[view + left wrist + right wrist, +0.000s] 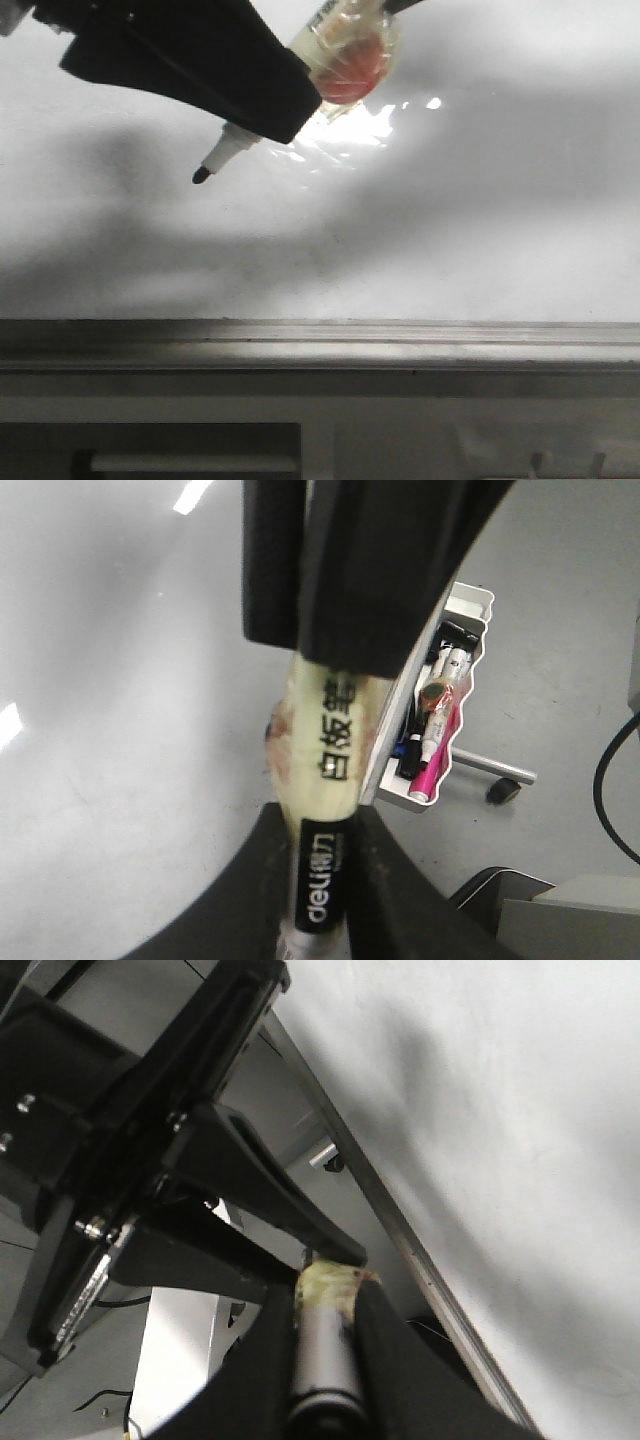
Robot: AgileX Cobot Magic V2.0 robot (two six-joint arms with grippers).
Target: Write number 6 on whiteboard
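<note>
Glossy white whiteboard (480,220) fills the front view; its grey metal rail (400,345) runs along the near edge. No counter edge shows, so places are given by the board.

- Left gripper (272,118), black, sits over the far-left part of the board, pinched onto a tape-wrapped white marker pen with a black felt tip (228,148). The pen slants down and left, tip leading, presumably so the nib meets the board while the fingers stay clear of it.
- Left wrist view: its fingers (262,880) press the barrel on both sides at the black label.
- Right gripper (325,1295) is also clamped on the pen, at the grey end of the barrel, just behind the left one. My reading: the pen is being handed over from the left gripper to the right one.
- Tip on the board or just off it: cannot tell; only a soft shadow lies beneath.
- The number 6: no stroke visible anywhere on the board. Writing not yet begun, I judge.
- Open white tray of spare pens (470,610) stands beyond the board, apart.
</note>
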